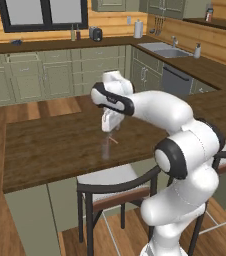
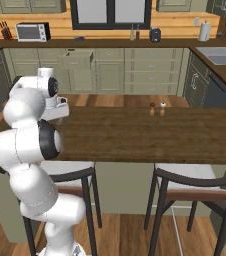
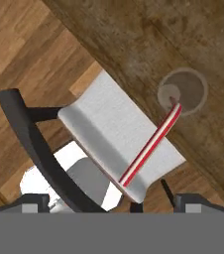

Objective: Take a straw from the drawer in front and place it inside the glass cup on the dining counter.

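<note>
The end effector (image 3: 111, 201) is seen spread fully apart above the long dark-brown wood-grain surface (image 1: 50, 145), with nothing held between its two dark fingertips (image 3: 34, 202). The thin red-and-white striped straw (image 3: 151, 144) is seen standing tilted inside the small clear glass tumbler (image 3: 183, 92), its lower end at the tumbler's base and its upper end leaning out over the rim. The tumbler is located near the surface's near long edge, just above the pale-seated, dark-framed stool (image 3: 119, 144).

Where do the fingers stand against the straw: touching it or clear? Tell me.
Apart. The hand view shows the fingers spread wide at the bottom corners, while the straw leans in the glass cup between them, with open space on both sides.
</note>
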Robot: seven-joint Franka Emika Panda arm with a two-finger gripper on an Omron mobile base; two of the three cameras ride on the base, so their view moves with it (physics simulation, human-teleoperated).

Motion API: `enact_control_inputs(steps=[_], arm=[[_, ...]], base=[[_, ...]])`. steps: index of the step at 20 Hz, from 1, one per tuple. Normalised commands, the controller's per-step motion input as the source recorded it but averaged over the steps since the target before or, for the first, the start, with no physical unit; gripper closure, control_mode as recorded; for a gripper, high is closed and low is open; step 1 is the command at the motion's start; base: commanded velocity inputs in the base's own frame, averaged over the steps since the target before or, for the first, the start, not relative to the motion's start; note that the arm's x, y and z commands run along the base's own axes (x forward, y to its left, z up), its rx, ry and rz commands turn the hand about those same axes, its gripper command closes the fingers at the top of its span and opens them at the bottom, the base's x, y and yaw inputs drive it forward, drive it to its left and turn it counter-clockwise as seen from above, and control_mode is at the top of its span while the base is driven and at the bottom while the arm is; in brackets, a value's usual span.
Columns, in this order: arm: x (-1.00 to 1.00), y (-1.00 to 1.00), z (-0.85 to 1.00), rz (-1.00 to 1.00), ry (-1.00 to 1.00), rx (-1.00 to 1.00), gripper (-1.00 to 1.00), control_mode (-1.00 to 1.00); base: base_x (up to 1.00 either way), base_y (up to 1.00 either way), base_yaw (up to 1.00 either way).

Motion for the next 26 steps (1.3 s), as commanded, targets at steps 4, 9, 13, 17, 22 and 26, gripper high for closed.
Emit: enact_control_inputs(steps=[4, 9, 13, 17, 22, 26], arm=[[-1.0, -0.34, 0.3, 0.0, -0.32, 0.0, -1.0, -1.0], [-1.0, -0.58, 0.18, -0.02, -0.32, 0.0, -1.0, -1.0], [-0.92, -0.69, 0.16, -0.06, -0.11, 0.0, -1.0, -1.0], [-0.69, -0.8, 0.17, -0.11, 0.0, 0.08, -1.0, -1.0], [-0.52, -0.77, 0.17, -0.15, 0.0, 0.04, -1.0, -1.0], [-0.29, -0.78, 0.18, -0.18, 0.0, 0.0, -1.0, -1.0]], base=[[0.0, 0.0, 0.0], [0.0, 0.0, 0.0], [0.0, 0.0, 0.0], [0.0, 0.0, 0.0], [0.0, 0.0, 0.0], [0.0, 0.0, 0.0]])
